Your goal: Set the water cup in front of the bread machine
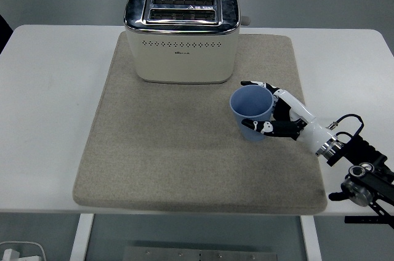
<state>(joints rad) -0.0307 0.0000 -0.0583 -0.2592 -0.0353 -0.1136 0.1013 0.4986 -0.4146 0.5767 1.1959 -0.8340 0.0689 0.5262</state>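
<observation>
Cup (250,105): blue, upright, open mouth up, on beige mat (154,150), near toaster's (182,34) front right corner. Right hand (280,116): fingers wrapped around cup's right side. Toaster: cream, chrome top, two slots; small front logo unreadable. Mat lies on white tabletop (49,88).

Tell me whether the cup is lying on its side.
No. The cup stands upright on the mat, its open mouth facing up, held by the right hand.

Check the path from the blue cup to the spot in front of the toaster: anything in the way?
Nothing visible. The right hand grips the blue cup on the mat; only bare mat lies between it and the toaster front.
</observation>
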